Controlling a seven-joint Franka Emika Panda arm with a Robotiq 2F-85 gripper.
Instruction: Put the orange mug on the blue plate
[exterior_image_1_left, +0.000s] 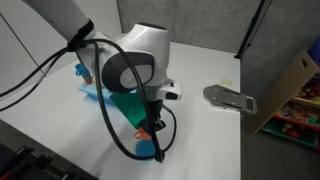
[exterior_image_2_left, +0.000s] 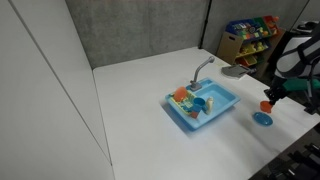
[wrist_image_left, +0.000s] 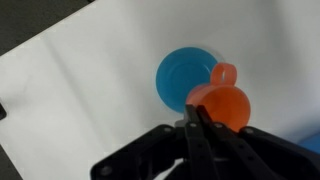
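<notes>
White tabletop (exterior_image_2_left: 130, 120) is filling all three views, with grey wall panels standing behind it in both exterior views. Entering from the bottom centre of the wrist view, the black two-finger gripper (wrist_image_left: 196, 115) is holding its fingers narrow and is pinching the wall of a small rounded orange-red mug (wrist_image_left: 228, 108). The mug's handle is pointing toward the top of that frame. The mug is overlapping the lower right edge of a flat round bright blue plate (wrist_image_left: 180, 75), which is lying on the white surface just above centre.

In an exterior view the gripper (exterior_image_2_left: 270, 97) is hanging at the right edge of the frame with the mug (exterior_image_2_left: 266, 105) just over the plate (exterior_image_2_left: 262, 119); contact between them cannot be confirmed. A light blue rectangular toy sink (exterior_image_2_left: 205, 121) with a grey faucet (exterior_image_2_left: 203, 68) is sitting well apart, at frame centre. A shelf of colourful toys (exterior_image_2_left: 250, 35) is standing at upper right.
</notes>
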